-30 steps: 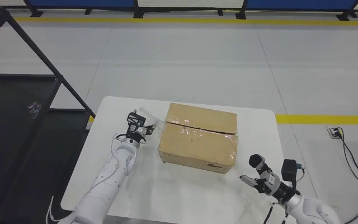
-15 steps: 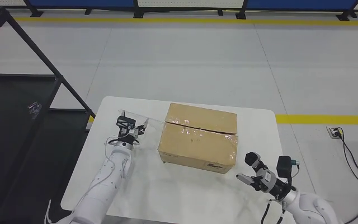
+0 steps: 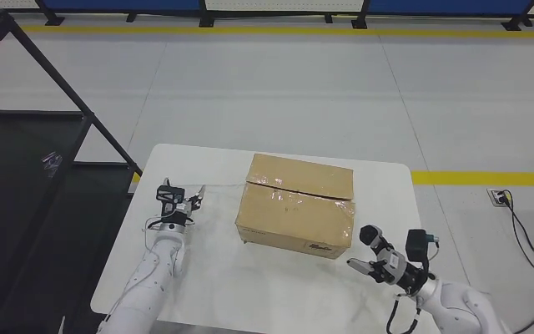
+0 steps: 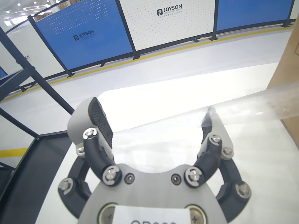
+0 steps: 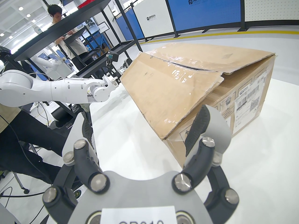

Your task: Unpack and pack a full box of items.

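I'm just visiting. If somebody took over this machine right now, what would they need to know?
Left pincer: open, beside the cardboard box; a clear tape strip runs from the box to one fingertip.
Right pincer: open, empty, by the box's near corner.
Box: on the table, flaps down.
Done: tape partly pulled off. Left: shed the tape, open flaps, unpack, repack.
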{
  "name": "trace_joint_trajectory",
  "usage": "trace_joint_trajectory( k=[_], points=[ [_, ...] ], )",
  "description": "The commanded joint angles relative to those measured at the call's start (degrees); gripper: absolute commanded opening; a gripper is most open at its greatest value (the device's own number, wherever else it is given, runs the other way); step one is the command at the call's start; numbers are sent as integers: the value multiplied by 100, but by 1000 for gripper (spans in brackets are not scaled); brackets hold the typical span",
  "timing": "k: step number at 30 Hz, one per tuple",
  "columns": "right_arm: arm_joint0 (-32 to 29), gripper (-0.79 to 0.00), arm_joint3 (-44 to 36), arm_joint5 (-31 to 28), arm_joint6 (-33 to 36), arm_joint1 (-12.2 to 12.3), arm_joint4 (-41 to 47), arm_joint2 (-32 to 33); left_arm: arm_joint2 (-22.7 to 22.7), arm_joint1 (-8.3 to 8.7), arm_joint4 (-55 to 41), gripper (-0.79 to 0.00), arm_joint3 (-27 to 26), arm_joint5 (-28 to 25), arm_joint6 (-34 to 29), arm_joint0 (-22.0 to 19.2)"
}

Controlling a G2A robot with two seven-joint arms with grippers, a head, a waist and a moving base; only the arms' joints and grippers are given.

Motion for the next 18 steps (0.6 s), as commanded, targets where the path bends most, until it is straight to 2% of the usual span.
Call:
trace_joint_trajectory(
  k=[1, 18],
  points=[
    [13, 0, 2, 3, 10, -1, -1, -9, -69, 32, -50, 0, -33, 16, 6, 55],
    [122, 0, 5, 27, 109, -13, -11, -106, -637, 312, -370, 0, -259, -19, -126, 466]
  ],
)
